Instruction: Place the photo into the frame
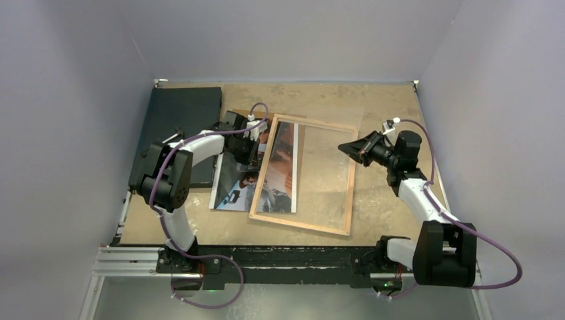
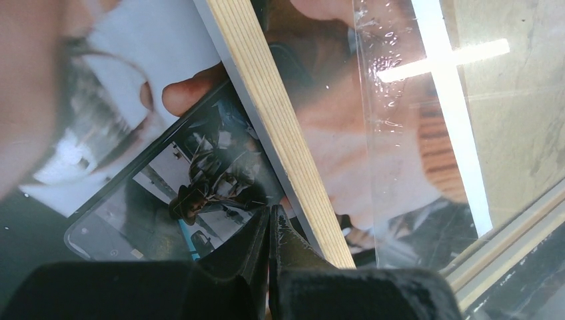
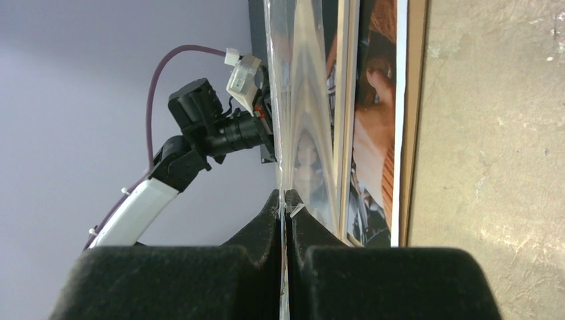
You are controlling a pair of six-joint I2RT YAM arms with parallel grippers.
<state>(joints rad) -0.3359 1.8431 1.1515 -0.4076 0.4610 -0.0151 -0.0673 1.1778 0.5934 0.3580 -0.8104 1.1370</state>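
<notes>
The frame lies flat at mid-table, wooden back edges up. The photo lies face up, its right part under the frame's left rail and its left part sticking out. My left gripper is shut, its tips resting on the photo right beside that rail, with nothing between the fingers. My right gripper hovers over the frame's right half, shut on the edge of a clear sheet that it holds lifted above the frame and photo.
A flat black board lies at the back left, partly under my left arm. A brown strip shows beside the photo's white border. Grey walls close in the table on three sides. The left arm faces the right wrist camera.
</notes>
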